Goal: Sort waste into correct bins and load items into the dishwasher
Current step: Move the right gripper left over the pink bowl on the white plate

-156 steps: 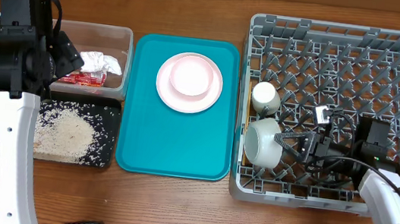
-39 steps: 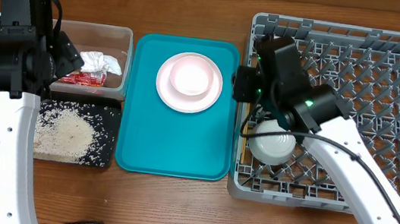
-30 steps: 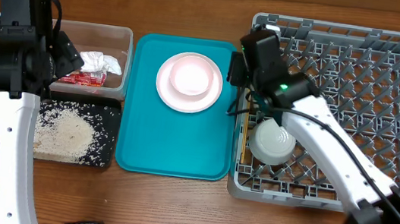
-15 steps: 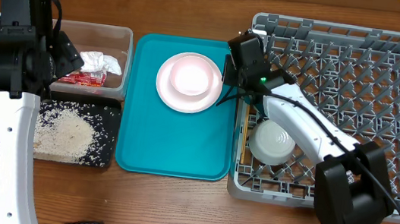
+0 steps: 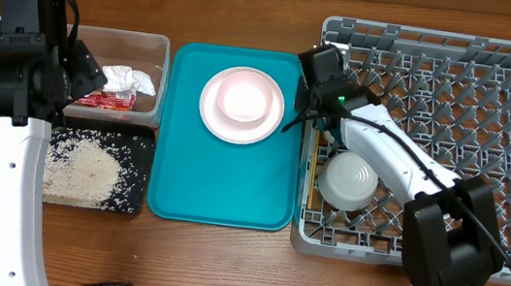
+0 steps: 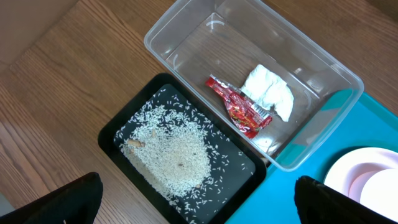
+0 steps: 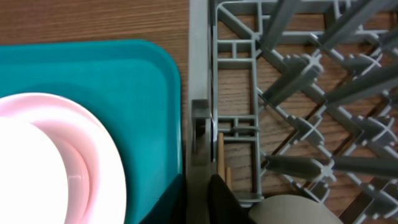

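The pale pink plate (image 5: 241, 105) lies on the teal tray, with the white-pink bowl (image 5: 245, 96) on it; its rim shows again (image 7: 68, 155). The grey-green bowl (image 5: 353, 182) sits upside down in the dishwasher (image 5: 433, 48). My right gripper (image 5: 302, 119) (image 7: 208, 200) is at the dishwasher's left wall (image 7: 200, 118), its fingers closed on either side of that wall. A pale rounded edge, probably the cup (image 7: 292, 211), lies just right of it. The napkin (image 6: 267, 93) and red wrapper (image 6: 239, 107) lie in the clear tub (image 6: 186, 37). Rice (image 6: 174, 155) covers the black tray (image 6: 112, 134). My left gripper (image 6: 199, 202) hangs open above them.
The teal tray (image 5: 222, 178) lies between the bins and the dishwasher. Two thin wooden sticks (image 7: 219, 155) stand inside the dishwasher's left wall. My right arm (image 5: 399, 166) crosses the dishwasher's left half. Bare wood surrounds everything.
My right gripper has shifted left, from beside the grey-green bowl to the dishwasher's left wall, and its jaws have closed. The left arm has not moved.
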